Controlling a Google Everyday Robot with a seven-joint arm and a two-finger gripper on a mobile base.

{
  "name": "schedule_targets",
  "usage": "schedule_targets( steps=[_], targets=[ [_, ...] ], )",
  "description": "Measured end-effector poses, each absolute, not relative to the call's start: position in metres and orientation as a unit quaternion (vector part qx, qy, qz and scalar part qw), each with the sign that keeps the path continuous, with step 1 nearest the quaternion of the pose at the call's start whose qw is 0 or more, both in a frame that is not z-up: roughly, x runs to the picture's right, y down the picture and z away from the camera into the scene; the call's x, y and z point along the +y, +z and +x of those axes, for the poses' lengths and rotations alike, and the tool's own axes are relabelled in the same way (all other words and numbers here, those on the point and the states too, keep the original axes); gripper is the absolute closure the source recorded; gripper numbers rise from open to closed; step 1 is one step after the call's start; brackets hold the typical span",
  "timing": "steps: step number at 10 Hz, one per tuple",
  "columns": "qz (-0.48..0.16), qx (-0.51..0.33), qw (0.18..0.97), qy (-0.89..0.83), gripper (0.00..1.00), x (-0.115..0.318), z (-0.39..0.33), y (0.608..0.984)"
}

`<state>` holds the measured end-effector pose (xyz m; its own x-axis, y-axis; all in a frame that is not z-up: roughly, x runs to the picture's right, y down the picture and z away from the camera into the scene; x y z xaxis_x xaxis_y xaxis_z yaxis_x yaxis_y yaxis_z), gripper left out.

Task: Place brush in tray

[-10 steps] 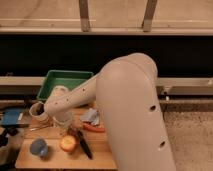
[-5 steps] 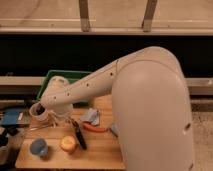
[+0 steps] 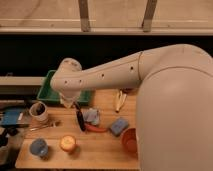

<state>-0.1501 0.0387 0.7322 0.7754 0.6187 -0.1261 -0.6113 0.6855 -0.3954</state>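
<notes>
**Arm raised beside the tray**

The pale arm reaches leftward across the wooden table (image 3: pixel 102 150), its wrist bent down at the tray's (image 3: pixel 46 91) front edge. The gripper (image 3: pixel 69 101) sits under the wrist, mostly hidden; it holds the brush. The brush (image 3: pixel 80 118) slants just below it, seemingly over the table, outside the tray.

Your arm (image 3: pixel 115 72) covers most of the tray (image 3: pixel 47 90); you see only its left end and a strip of its near wall. The gripper (image 3: pixel 69 101) hangs under the wrist at the tray's near wall, holding the brush (image 3: pixel 80 119) by its upper end. The arm's bulk hides the right side of the table (image 3: pixel 100 150) and the right part of the orange bowl (image 3: pixel 128 140). At far left, a blue item (image 3: pixel 10 119) is cut off by the edge.
</notes>
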Motion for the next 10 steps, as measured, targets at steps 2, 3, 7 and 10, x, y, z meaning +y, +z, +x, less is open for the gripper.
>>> schedule_targets(
  steps=[2,3,7,10],
  targets=[
    [-0.192,-0.017,0.914,0.358,1.00,0.007,-0.139,0.721],
    [-0.179,-0.023,0.912,0.368,1.00,-0.011,-0.137,0.713],
    [-0.161,-0.072,0.894,0.412,1.00,-0.064,-0.117,0.716],
    [-0.177,-0.100,0.881,0.428,1.00,-0.100,-0.123,0.745]
  ],
)
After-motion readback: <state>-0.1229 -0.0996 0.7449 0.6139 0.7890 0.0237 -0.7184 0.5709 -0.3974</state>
